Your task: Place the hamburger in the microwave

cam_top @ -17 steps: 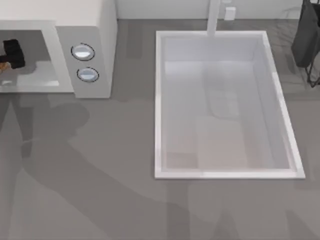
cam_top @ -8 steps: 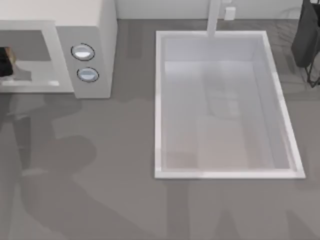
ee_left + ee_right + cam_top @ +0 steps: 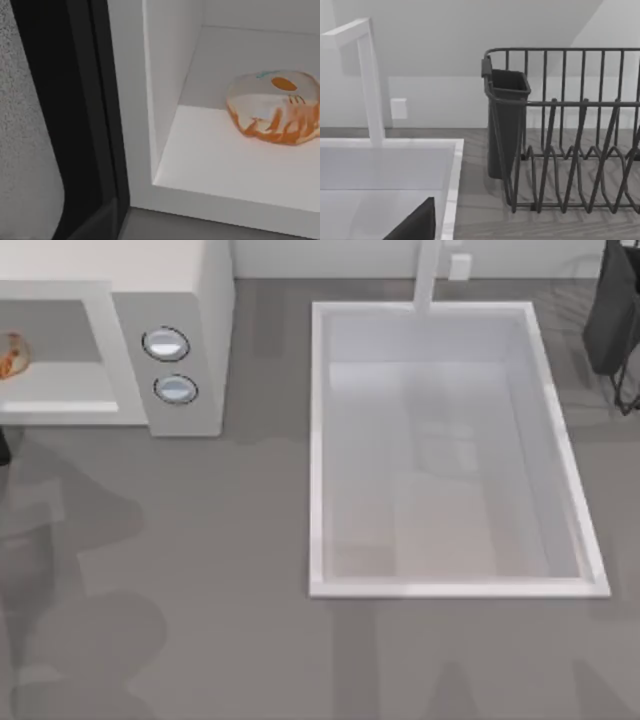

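Observation:
The hamburger (image 3: 9, 355), a pale bun with orange patches, lies on the floor of the white microwave (image 3: 190, 300) cavity at the top view's far left. Nothing touches it. The left wrist view looks into the cavity from outside, with the hamburger (image 3: 275, 107) resting on the white floor of the microwave (image 3: 170, 75). A dark sliver of my left gripper (image 3: 3, 445) sits at the table's left edge, in front of the microwave and apart from the bun. A dark part of my right gripper (image 3: 415, 226) shows over the sink corner.
The microwave's dark door (image 3: 70, 115) stands open beside the cavity. A big white sink basin (image 3: 320, 440) with a faucet (image 3: 428, 275) takes up the middle and right. A dark wire dish rack (image 3: 612, 320) stands at the back right.
My left gripper has drawn back out of the microwave cavity toward the left edge and the table's front. The hamburger it held now lies free inside.

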`<state>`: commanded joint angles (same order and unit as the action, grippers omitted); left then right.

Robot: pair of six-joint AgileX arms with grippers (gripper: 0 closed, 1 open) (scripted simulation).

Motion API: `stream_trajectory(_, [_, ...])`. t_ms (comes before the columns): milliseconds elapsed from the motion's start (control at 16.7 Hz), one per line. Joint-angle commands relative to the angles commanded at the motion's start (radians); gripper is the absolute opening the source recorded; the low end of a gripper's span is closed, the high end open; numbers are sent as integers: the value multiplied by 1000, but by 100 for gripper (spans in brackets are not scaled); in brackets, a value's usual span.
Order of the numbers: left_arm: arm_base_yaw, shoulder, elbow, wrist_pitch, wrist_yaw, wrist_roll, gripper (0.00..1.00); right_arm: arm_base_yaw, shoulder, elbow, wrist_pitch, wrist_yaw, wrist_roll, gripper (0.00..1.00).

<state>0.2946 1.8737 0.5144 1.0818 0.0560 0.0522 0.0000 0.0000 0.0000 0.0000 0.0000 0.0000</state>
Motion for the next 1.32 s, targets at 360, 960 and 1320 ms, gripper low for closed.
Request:
stream_trajectory(360, [22,4,-164,-26,52,18,100,0,0,0,0,0,0,100])
stream_trajectory(960, [17,-56,-116,-28,61,41,100,0,0,0,0,0,0,100])
stream_trajectory(1320, [26,-159,-88,-207,68,109,100,0,0,0,0,0,0,100])
